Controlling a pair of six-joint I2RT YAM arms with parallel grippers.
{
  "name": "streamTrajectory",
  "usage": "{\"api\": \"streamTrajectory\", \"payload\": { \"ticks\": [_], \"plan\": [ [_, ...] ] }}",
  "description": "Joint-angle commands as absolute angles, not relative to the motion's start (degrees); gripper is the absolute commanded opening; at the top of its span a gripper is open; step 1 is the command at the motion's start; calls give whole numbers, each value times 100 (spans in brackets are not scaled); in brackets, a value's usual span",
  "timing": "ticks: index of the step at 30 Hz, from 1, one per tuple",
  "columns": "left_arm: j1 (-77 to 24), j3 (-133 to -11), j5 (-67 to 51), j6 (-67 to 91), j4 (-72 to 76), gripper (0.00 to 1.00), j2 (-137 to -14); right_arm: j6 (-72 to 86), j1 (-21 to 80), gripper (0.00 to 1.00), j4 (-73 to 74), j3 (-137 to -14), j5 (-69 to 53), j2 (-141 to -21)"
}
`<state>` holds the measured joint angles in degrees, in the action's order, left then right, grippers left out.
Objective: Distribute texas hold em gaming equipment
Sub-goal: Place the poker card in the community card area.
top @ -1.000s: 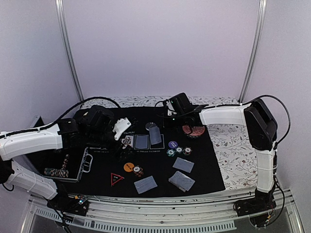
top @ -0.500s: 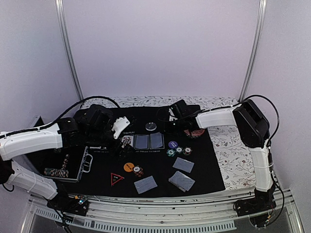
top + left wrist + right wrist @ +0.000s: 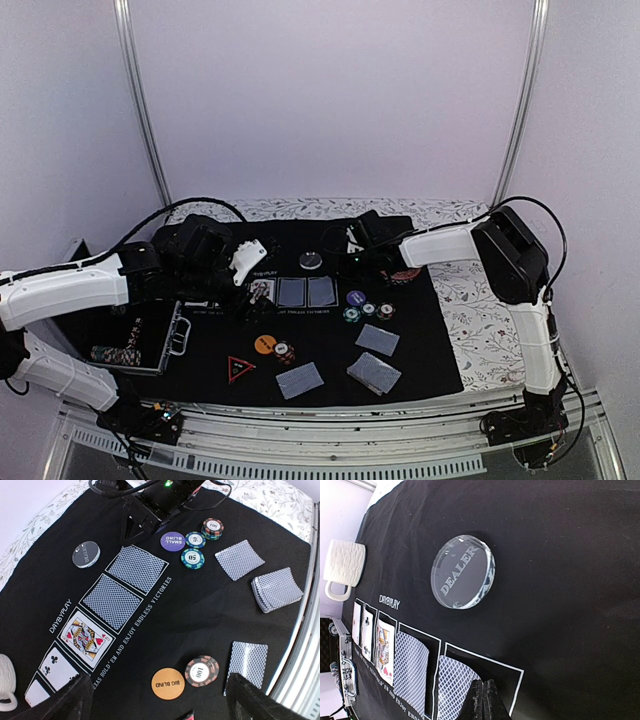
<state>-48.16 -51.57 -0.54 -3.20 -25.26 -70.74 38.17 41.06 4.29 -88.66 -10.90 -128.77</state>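
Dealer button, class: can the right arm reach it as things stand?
Probably yes. The dealer button lies alone on bare black mat close ahead of the right gripper, nothing between; its shut jaws must open first.

mug (image 3: 342, 565): cream, ribbed, handle seen; set on the left half of the mat, toward its far edge, left of the "DAYBYPLAY" print.
bowl (image 3: 407, 274): red patterned; placed at the mat's right edge, far half; partly hidden.
mat (image 3: 425, 345): black, white card outlines and lettering printed; laid over the middle of the table.
cloth (image 3: 480, 310): white, floral print; seen along the table's far edge and right side.
case (image 3: 140, 345): open, silver-rimmed, handle shown; placed at the table's near left corner.
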Motion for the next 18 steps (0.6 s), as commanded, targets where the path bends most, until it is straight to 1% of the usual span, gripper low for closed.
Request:
{"api": "streamTrajectory", "payload": {
  "ticks": [1, 16, 18],
  "plan": [
    [-4715, -5071, -85, -333, -2527, 95, -7031, 3860, 4064, 2, 353, -8969, -876, -12955],
    [-4669, -5083, -134, -334, -2522, 95, -7039, 3889, 4068, 2, 386, -8930, -945, -12917],
    [-4665, -5080, -140, -334, -2523, 95, -7031, 3865, 4067, 6, 402, -8934, -1002, -12862]
  ]
}}
